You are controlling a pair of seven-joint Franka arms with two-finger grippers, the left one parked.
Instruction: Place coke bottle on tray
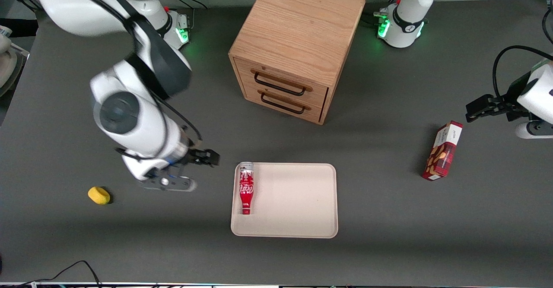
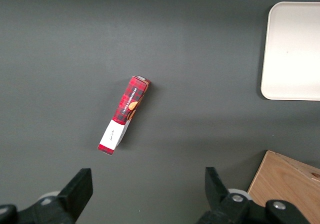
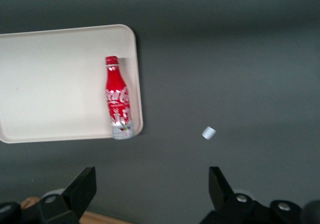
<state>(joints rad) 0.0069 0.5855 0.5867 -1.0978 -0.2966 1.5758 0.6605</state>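
Note:
The coke bottle (image 1: 246, 188) lies on its side in the tray (image 1: 293, 201), along the tray's rim toward the working arm's end. Its silver base end sits at the tray corner nearer the wooden cabinet and its red neck points toward the front camera. The right wrist view shows the bottle (image 3: 118, 99) in the tray (image 3: 50, 84) with its white script logo up. My right gripper (image 1: 206, 157) hangs above the bare table beside the tray, toward the working arm's end, apart from the bottle. The gripper (image 3: 152, 184) is open and empty.
A wooden two-drawer cabinet (image 1: 293, 50) stands farther from the front camera than the tray. A red snack box (image 1: 443, 151) lies toward the parked arm's end and shows in the left wrist view (image 2: 123, 115). A yellow object (image 1: 99, 195) and a small white piece (image 3: 208, 132) lie on the table near my arm.

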